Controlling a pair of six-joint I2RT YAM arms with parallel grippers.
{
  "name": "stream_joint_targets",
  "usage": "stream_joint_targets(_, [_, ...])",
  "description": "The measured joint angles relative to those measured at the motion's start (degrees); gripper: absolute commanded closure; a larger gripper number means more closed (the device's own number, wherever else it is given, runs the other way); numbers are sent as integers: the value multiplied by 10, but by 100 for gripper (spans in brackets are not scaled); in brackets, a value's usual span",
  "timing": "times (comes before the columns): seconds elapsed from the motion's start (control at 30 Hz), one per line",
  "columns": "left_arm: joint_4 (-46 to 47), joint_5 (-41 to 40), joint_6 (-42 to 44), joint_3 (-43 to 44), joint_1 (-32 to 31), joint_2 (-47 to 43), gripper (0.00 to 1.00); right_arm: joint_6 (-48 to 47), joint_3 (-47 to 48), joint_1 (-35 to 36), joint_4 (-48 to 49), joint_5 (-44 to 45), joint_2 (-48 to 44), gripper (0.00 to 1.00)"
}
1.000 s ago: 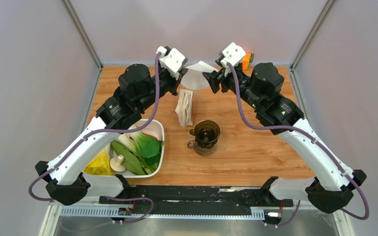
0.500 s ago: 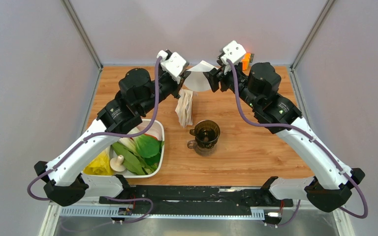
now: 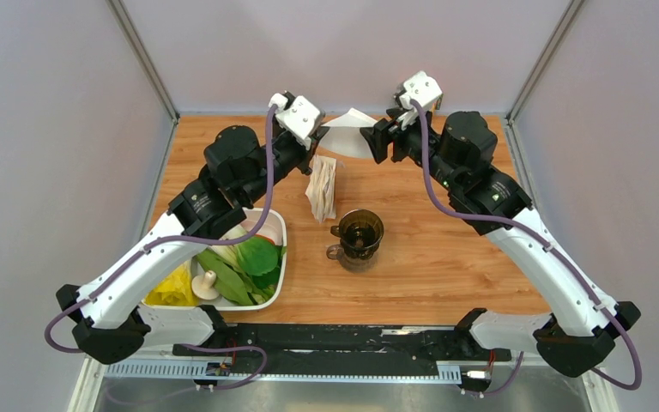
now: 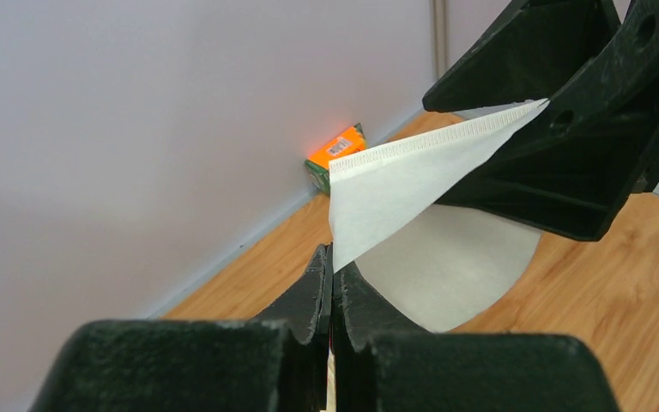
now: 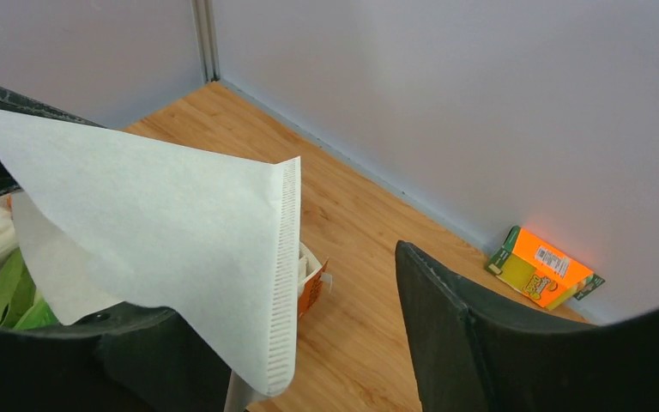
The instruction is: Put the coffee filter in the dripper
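Coffee filter (image 3: 346, 137): pinched at one corner in the tightly closed left gripper (image 3: 317, 143), held aloft just ahead of its tips. Still open but now closing, the jaws of the right gripper (image 3: 372, 139) (paper merely resting against one finger), so probably left's hold alone now. Still empty: dripper (image 3: 360, 233), well below both grippers.

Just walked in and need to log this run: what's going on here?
A thin white paper coffee filter hangs in the air between the two grippers. The left gripper is shut on one edge of it; the right gripper stands open at the opposite side. The dark brown see-through dripper sits on the middle of the wooden table, with no filter in it yet.
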Motion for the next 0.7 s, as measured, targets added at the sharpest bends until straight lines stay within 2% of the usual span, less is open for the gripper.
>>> stream_joint_targets(0.2, [11,1,1,-16,0,-11,100,27,-2,-18,1,-42,-16,40])
stream_joint_targets(0.4, [12,8,2,-16,0,-11,100,42,-2,-24,1,-81,-20,36])
stream_joint_targets(0.6, [12,16,5,-16,0,-11,100,44,-2,-24,1,-89,-19,52])
stream_joint_targets(0.7, [12,16,10,-16,-4,-10,100,45,-2,-24,1,-88,-16,56])
